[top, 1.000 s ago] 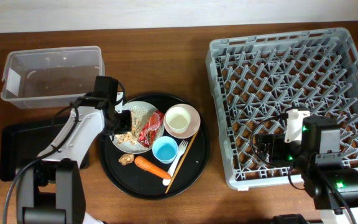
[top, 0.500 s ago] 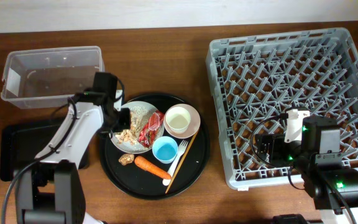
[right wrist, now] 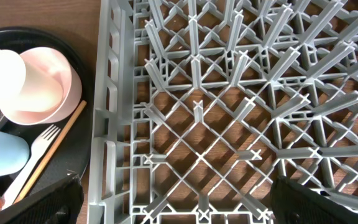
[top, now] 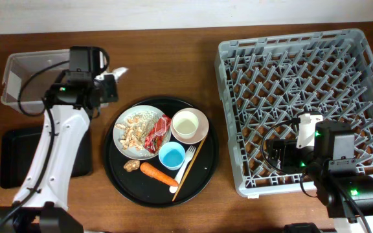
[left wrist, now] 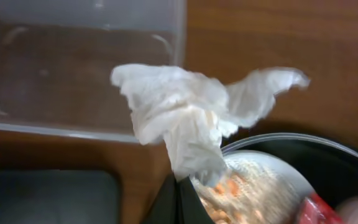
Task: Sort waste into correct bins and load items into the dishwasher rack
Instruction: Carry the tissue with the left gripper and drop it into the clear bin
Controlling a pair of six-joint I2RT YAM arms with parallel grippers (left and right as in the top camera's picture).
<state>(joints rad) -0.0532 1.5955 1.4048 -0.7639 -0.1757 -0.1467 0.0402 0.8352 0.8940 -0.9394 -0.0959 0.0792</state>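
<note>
Left gripper (left wrist: 179, 198) is clenched on the napkin (left wrist: 188, 112). A second ago it was down at the plate (top: 117, 129). You have now lifted it clear and swung it toward the tub (top: 18, 77). The napkin hangs in the air just beside the tub's right end, not yet over it. Rice scraps (top: 133, 134) lie exposed on the plate. Right gripper (top: 280, 155) is spread wide, empty and unmoved over the rack's (top: 361, 65) front-left corner. Judgement: first waste item is in transit, so carry it further left before release.

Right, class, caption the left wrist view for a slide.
Shut left jaws hold a crumpled white napkin; clear tub and plate of scraps beyond.
</note>
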